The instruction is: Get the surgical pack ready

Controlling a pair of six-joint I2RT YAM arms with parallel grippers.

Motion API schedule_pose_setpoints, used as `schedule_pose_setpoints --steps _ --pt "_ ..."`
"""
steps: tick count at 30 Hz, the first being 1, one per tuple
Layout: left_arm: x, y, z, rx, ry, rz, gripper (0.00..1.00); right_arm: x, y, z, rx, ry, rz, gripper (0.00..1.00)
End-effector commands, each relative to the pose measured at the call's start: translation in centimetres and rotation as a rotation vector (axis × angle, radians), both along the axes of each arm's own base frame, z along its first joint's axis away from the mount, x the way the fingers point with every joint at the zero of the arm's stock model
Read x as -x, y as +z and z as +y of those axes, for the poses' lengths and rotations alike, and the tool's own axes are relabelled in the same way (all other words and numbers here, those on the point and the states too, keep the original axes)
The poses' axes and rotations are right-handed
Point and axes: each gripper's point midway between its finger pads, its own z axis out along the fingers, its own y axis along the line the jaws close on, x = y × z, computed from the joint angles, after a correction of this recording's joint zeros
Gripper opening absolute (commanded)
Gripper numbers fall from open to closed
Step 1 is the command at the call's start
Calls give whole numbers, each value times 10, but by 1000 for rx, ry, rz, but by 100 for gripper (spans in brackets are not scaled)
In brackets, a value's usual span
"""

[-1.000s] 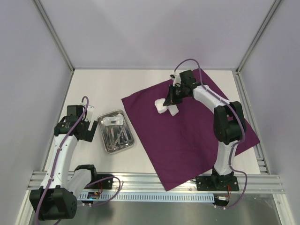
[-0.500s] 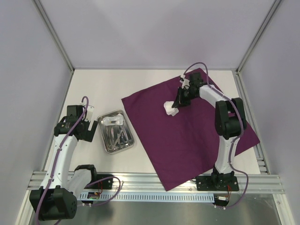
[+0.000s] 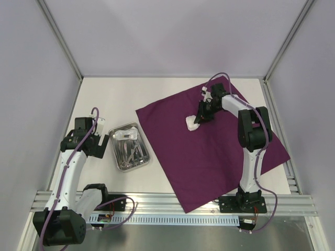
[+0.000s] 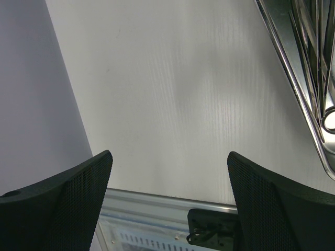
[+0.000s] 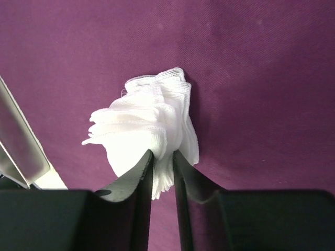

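Item: gauze pads (image 5: 152, 125) – white stack, layers fanned at top, lying on purple cloth (image 3: 220, 151), far-centre part, well apart from cloth edges
Holder: right gripper (image 5: 162, 159) – fingers nearly together, clamped on near edge of stack, low over cloth
Cloth: spread flat as a sheet over right half of table (image 3: 131, 99)
Elsewhere: steel tray (image 3: 113, 150) w/ instruments (image 3: 131, 152), on bare table left of cloth, not touching it; left gripper (image 4: 168, 157) – fingers wide apart, nothing between, just beside tray
Step, as judged: setting pads down on cloth
Handling advice: part fingers fully before any lift; go straight up, no sideways drag – loose layers prob. snag on finger faces, then fan out or wrinkle cloth; leave room nearby for tray
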Motion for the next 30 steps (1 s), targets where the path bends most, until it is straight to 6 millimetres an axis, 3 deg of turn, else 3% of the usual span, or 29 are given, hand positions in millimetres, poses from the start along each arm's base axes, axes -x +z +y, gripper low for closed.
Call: schedule_pose_setpoints --steps 1,7,13,19,25,30 --pt "-2 4 -1 -3 -23 -5 100 -18 29 -8 35 -1 -103 24" --pt "-2 5 -1 -4 -23 -6 100 -12 35 -17 92 8 -116 45" --pt "-2 4 -2 1 -25 -8 100 -13 35 -24 130 8 -141 52" --pt "0 2 -1 -4 -21 -3 100 -16 11 -14 85 36 -71 55" --pt "-1 3 0 -5 -19 -5 100 -11 -2 0 16 49 -48 56" --pt "-1 4 -1 -4 -17 -7 100 -9 -9 3 -5 43 -38 47"
